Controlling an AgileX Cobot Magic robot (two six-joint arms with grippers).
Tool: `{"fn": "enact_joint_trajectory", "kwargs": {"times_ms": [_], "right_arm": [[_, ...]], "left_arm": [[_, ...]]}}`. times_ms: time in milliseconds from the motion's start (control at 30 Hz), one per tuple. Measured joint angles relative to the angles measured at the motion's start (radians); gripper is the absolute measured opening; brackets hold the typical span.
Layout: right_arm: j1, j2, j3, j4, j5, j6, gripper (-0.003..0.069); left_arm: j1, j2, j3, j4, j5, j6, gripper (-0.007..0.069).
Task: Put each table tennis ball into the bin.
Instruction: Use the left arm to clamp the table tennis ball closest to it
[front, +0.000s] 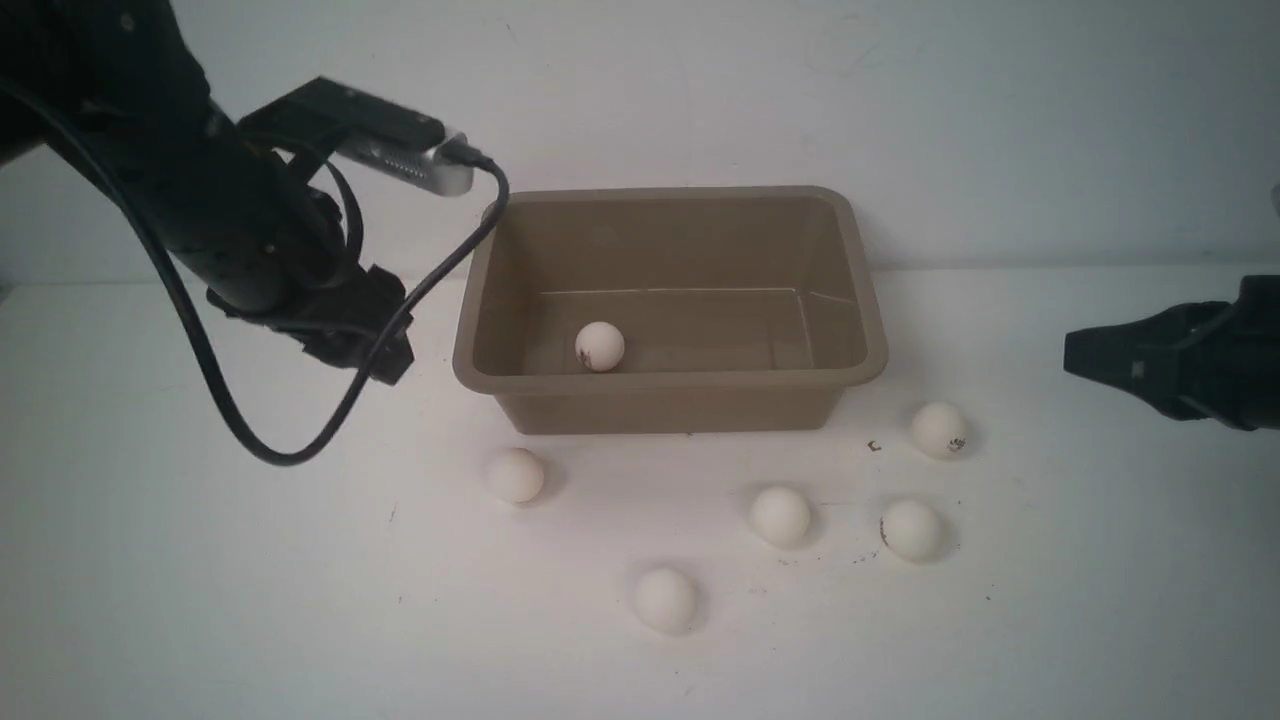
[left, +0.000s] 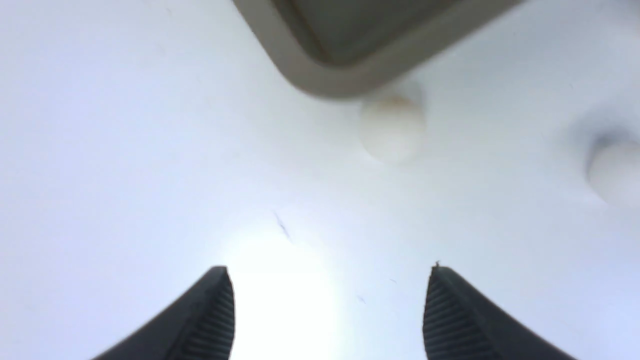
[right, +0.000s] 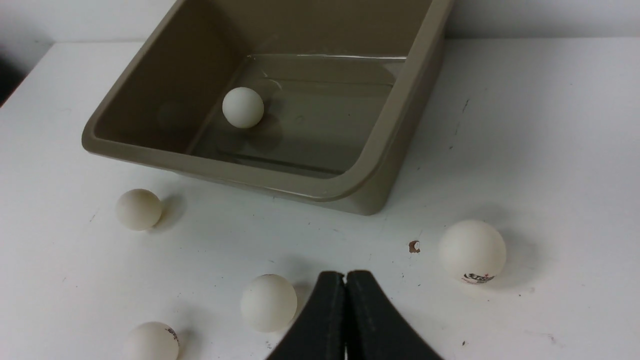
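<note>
Holding one ball (front: 600, 346) — bin (front: 670, 381): it lies by the front wall.
Left gripper (left: 330, 280): jaws spread wide, empty, near the bin's left end.
Right gripper (right: 345, 280): jaws pressed together, empty, off to the right.
Loose balls (front: 780, 515): five on the table (front: 200, 600) before the bin.
Progress: one of six in — five left to move.

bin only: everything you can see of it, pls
The bin is a rectangular taupe-brown tub, plastic by its look, with rounded corners, a flared rim and walls sloping in to a flat, slightly glossy floor. It stands upright and open-topped on the white table, toward the far edge. One table tennis ball lies on its floor, toward the robot's left, by the near wall. The nearest outside ball lies off its front left corner, apart from it. Nothing else is seen touching it.
</note>
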Motion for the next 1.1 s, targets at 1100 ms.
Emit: {"fn": "enact_joint_trajectory", "kwargs": {"times_ms": [1100], "right_arm": [[0.0,0.0,0.0,0.0,0.001,0.003,-0.0001]], "left_arm": [[-0.058,0.316,0.126,-0.267,-0.364,0.123,0.0458]]}}
